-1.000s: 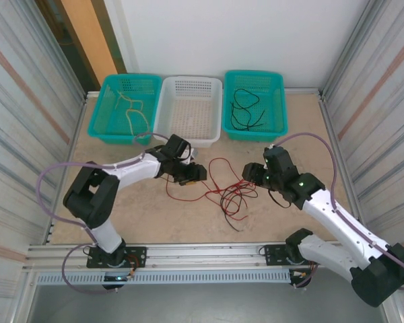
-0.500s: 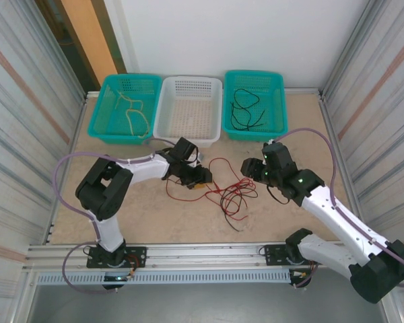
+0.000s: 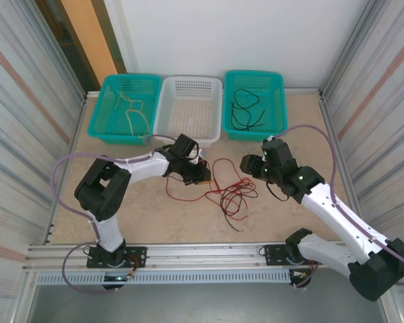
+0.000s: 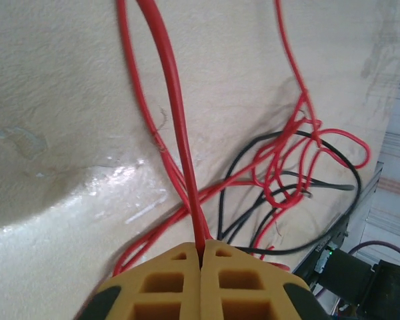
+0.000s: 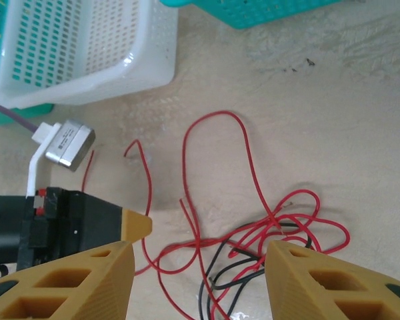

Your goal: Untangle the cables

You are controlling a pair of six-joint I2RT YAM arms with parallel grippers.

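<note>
We see left fingers (image 4: 163, 283) clamped on a red cable (image 4: 175, 107) low over the table (image 3: 155, 215). Right fingers (image 5: 73, 277) apart, above the red-black tangle (image 3: 233, 195) lying mid-table, near the white basket (image 3: 188, 111).

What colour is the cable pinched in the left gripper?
Red cable, clearest in the left wrist view, clamped in the left gripper.

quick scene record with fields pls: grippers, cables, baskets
left gripper: shut on red cable
right gripper: open, by the tangle, holding nothing
tangle: red cable and loose black cable intertwined on the table
left teal basket: pale yellow cable
white basket: between the teal baskets
right teal basket: binned black cable
</note>
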